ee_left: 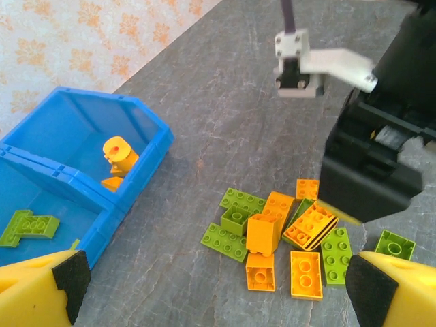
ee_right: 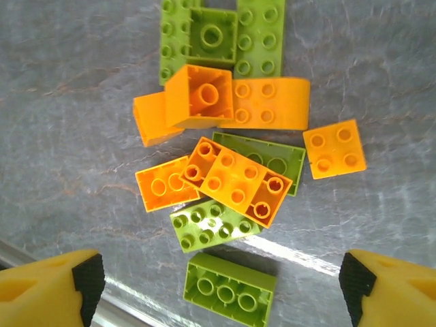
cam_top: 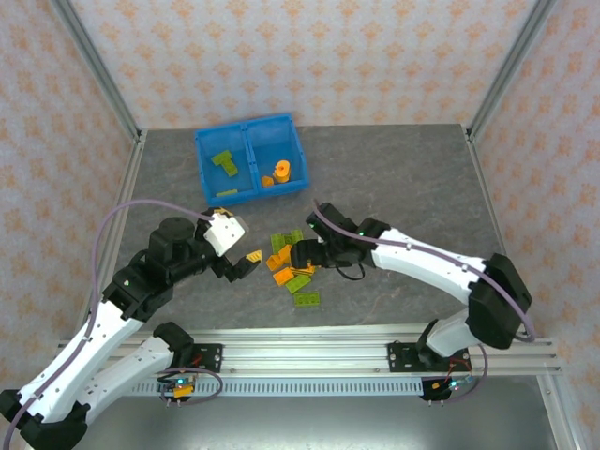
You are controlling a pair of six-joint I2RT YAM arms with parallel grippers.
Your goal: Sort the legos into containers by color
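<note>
A loose pile of lime green and orange legos (cam_top: 292, 267) lies on the grey table between the two arms. The blue containers (cam_top: 262, 194) stand further back: green bricks (cam_top: 223, 164) in the left compartment, orange pieces (cam_top: 279, 172) in the right one. My right gripper (ee_right: 218, 293) hangs open over the pile, with an upturned green brick (ee_right: 230, 289) on the table between its fingers and an orange brick (ee_right: 238, 180) just beyond. My left gripper (ee_left: 214, 300) is open and empty, left of the pile (ee_left: 286, 235).
The right arm's black gripper body (ee_left: 371, 170) hovers over the far side of the pile. The tray's wall (ee_left: 146, 157) stands a short way behind the bricks. A metal rail (cam_top: 309, 352) runs along the near table edge.
</note>
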